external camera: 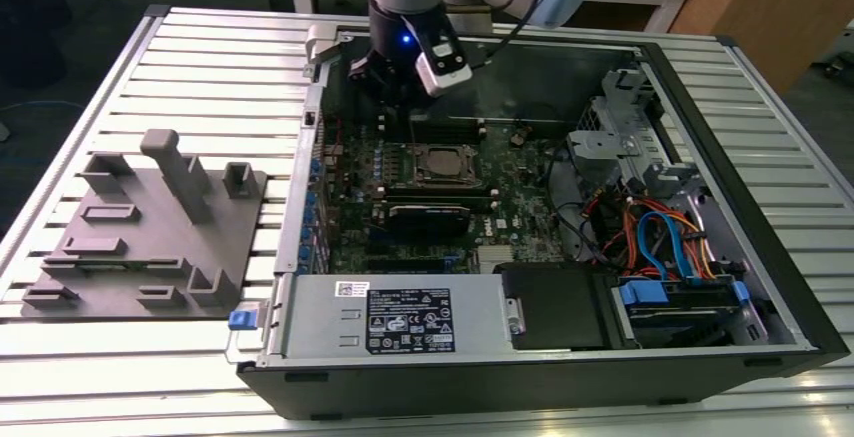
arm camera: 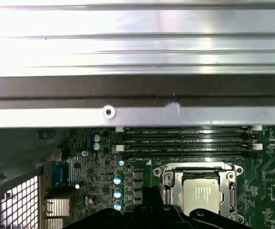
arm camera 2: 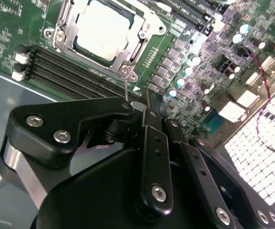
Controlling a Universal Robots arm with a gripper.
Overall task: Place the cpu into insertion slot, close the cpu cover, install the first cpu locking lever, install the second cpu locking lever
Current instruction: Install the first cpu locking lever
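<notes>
Second wrist view, close in: the end effector [arm camera 2: 144, 101] hangs low over the green board [arm camera 2: 189, 43], its fingers drawn narrow, nearly together. They sit against the tip of a thin wire locking lever [arm camera 2: 126, 88] that stands up from the socket's corner; whether it is truly pinched I cannot tell. Just beyond, the cpu [arm camera 2: 101, 28] sits flat in the insertion slot [arm camera 2: 56, 34], with the cpu cover [arm camera 2: 133, 42] lying down around it. Black memory slots [arm camera 2: 66, 71] run right beside. From here the springy lever looks liable to slip off so narrow a hold and snap back, leaving the cover unlatched. A sideways push could bend it or scrape the neighbouring slots. Farther off, the case wall [arm camera: 137, 88] and the slatted counter [external camera: 200, 67] frame the work.
</notes>
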